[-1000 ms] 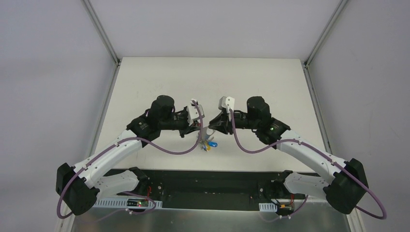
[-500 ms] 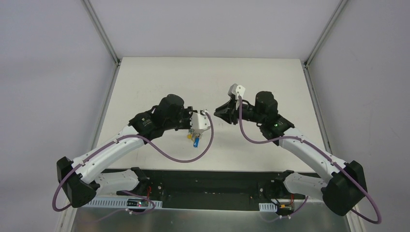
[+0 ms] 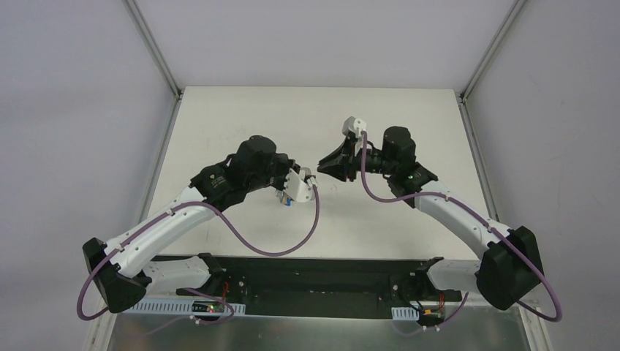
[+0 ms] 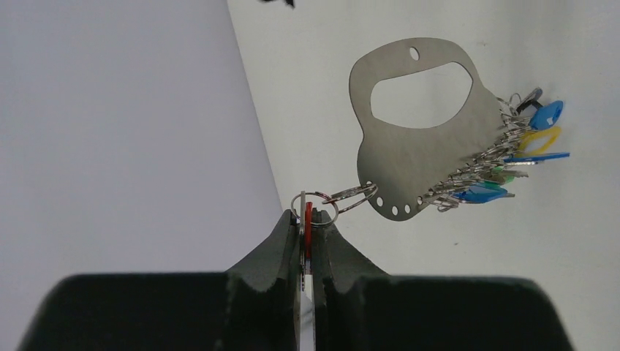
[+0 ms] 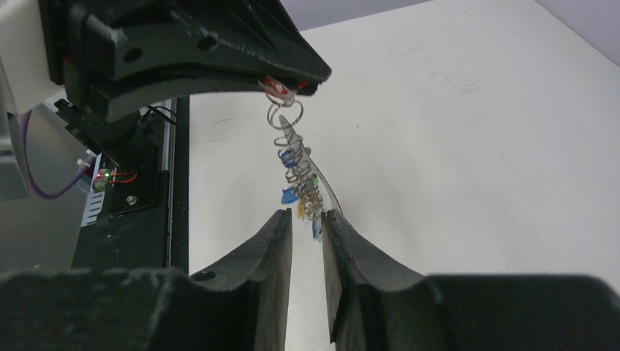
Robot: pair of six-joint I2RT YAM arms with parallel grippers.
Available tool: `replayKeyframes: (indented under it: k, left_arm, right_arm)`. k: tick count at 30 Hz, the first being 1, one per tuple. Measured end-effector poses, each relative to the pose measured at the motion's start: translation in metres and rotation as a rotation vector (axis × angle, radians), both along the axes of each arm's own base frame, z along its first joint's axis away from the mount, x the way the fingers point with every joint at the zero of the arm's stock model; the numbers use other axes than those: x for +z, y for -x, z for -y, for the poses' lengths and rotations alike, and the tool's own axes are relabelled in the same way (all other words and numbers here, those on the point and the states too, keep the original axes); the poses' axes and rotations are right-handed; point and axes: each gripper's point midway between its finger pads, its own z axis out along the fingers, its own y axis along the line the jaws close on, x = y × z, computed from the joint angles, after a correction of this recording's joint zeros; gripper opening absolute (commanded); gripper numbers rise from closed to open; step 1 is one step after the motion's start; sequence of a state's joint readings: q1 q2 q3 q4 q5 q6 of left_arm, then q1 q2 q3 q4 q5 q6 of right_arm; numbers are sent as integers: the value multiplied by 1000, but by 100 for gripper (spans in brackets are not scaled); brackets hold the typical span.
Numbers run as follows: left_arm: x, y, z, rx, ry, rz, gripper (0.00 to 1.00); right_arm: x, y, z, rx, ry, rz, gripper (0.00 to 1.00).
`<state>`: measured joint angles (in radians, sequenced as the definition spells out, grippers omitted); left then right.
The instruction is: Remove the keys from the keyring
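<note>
Over table [image 3: 241, 117], left tool [image 4: 307, 223] pinching red key [image 4: 308, 238], keyring [image 4: 417, 161] dangling, right tool [image 5: 307, 216] ajar.

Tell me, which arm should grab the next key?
Right, probably. The left fingers are shut on the red key, holding up the keyring. The right fingers are open, hold nothing, and point at the hanging keys.

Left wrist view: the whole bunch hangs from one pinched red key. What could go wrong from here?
1. The left end effector pinches only the thin red key. The flat grey-silver metal keyring and the other coloured keys hang from it, so it may slip out.
2. The open right end effector holds nothing, so a slip would likely drop everything onto the white table.
</note>
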<state>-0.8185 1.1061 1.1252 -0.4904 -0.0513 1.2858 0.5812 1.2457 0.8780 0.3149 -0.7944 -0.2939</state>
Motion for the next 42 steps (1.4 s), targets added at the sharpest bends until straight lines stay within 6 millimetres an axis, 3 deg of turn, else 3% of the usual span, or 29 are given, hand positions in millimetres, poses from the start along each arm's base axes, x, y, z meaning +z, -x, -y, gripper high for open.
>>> replayKeyframes:
  k: [7, 13, 20, 28, 35, 42]
  left_arm:
    - [4, -2, 19, -110, -29, 17, 0]
    - [16, -6, 32, -152, -19, 38, 0]
    - [23, -3, 41, -208, -2, 51, 0]
    - [28, 0, 47, -253, 8, 60, 0]
    - [30, 3, 53, -283, 27, 57, 0]
    - [34, 2, 55, -289, 36, 75, 0]
  right_arm:
    - [29, 1, -6, 69, -57, 26, 30]
    - [35, 9, -6, 129, -73, 49, 28]
    - [33, 6, -4, 122, -72, 67, 28]
    - [32, -20, 5, 19, -67, 60, 28]
    - [15, -43, -2, -16, -41, 11, 28]
    - [6, -44, -4, -14, -29, -12, 27]
